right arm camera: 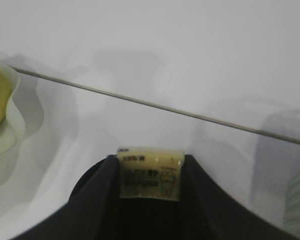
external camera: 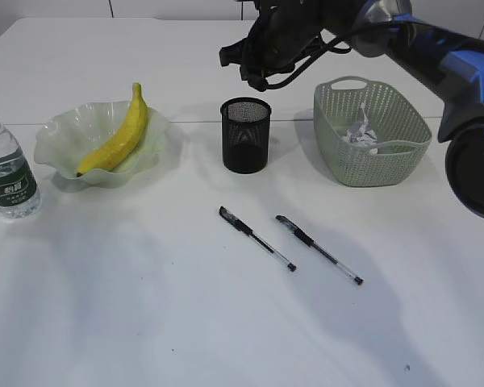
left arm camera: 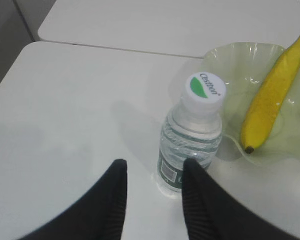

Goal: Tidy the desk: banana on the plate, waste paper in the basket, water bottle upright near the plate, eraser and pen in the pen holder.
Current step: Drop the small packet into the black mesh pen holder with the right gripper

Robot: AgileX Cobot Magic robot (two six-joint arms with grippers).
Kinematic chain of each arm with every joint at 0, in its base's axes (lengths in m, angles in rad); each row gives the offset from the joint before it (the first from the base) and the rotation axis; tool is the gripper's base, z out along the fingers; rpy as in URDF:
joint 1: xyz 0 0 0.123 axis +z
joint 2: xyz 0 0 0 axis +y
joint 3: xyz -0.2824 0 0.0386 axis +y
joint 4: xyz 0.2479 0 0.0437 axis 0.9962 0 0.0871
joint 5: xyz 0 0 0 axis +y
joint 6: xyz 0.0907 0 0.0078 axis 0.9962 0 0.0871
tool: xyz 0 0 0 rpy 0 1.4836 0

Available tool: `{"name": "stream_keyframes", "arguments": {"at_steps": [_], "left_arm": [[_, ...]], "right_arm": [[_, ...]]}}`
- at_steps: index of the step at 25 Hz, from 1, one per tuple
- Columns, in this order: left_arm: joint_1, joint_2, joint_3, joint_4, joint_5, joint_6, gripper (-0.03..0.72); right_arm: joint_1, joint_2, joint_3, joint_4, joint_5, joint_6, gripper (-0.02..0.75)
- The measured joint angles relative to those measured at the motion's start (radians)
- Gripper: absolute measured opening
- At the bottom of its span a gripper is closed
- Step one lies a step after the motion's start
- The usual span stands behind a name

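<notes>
Overhead, the right claw [right arm camera: 150, 172] pinches one eraser [right arm camera: 150, 173] above one pen holder [external camera: 245, 135]; two pens [external camera: 256, 238] lie on the desk [external camera: 145, 306]; the left claw [left arm camera: 152, 192] is spread beside one bottle [left arm camera: 190, 137].

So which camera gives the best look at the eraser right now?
The right wrist view: the eraser fills the lower middle, clamped between the right gripper's jaws, with its printed label facing the camera. In the exterior view that gripper hangs above the pen holder, but the eraser is too small to make out. The left wrist view misses it entirely.
</notes>
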Motion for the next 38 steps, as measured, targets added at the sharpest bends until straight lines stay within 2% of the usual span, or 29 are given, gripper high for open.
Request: {"name": "stream_keyframes", "arguments": {"at_steps": [27, 38], "left_arm": [[0.000, 0.000, 0.000, 0.000, 0.000, 0.000, 0.254], [0.000, 0.000, 0.000, 0.000, 0.000, 0.000, 0.254]], "right_arm": [[0.000, 0.030, 0.000, 0.053, 0.118, 0.000, 0.259], [0.000, 0.030, 0.000, 0.071, 0.136, -0.013, 0.298]]}}
